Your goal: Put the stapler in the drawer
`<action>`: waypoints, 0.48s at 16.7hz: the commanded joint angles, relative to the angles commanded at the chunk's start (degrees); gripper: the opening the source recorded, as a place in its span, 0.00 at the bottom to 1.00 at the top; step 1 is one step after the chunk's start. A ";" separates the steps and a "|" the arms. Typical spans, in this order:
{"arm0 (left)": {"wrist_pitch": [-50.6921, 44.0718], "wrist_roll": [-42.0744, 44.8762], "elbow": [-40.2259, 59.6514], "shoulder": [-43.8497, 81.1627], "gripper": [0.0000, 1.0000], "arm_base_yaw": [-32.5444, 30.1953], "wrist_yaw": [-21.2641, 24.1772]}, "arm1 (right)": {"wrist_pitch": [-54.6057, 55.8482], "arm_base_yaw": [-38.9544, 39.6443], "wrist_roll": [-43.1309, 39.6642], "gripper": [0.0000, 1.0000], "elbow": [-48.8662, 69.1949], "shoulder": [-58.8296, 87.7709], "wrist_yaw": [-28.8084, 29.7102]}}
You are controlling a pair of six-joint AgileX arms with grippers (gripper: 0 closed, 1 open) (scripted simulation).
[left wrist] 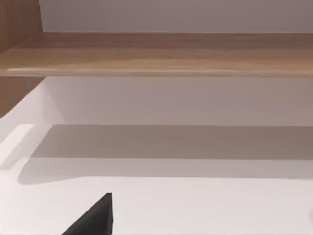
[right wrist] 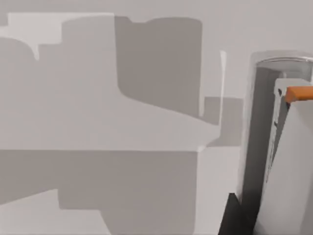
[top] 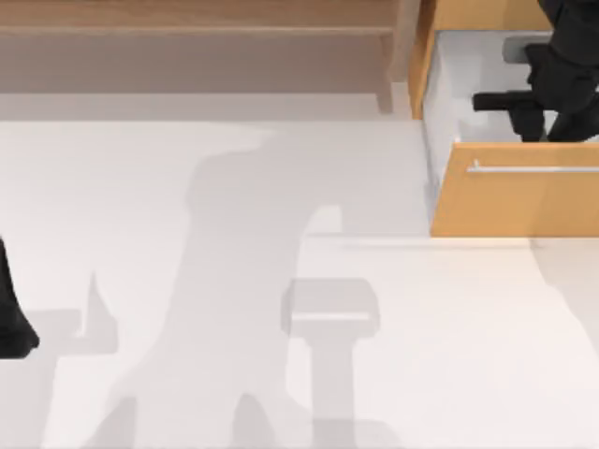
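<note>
left arm (top: 14, 323) parked at table's left edge, grip state cannot tell | drawer (top: 524, 192) pulled open at right, silver bar handle (top: 533, 169) running left-right | right gripper (top: 524, 108) down inside drawer, finger spread cannot tell | stapler (right wrist: 283, 161) grey with orange tip, beside the fingers; axis unclear | no readable writing

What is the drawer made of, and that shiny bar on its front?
The drawer front looks like orange-tan wood with a smooth matt finish, though in this rendered scene that is only its look. Its inner walls look plain white, perhaps painted board. The handle looks like silvery metal, going by its pale, bright sheen.
</note>
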 joint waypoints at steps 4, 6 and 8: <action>0.00 0.00 0.00 0.00 1.00 0.00 0.00 | -0.42 -0.08 0.72 0.00 0.14 0.45 -0.10; 0.00 0.00 0.00 0.00 1.00 0.00 0.00 | -0.31 -0.18 0.73 0.00 0.04 0.44 -0.13; 0.00 0.00 0.00 0.00 1.00 0.00 0.00 | 0.29 -0.16 0.73 0.00 -0.43 0.40 -0.10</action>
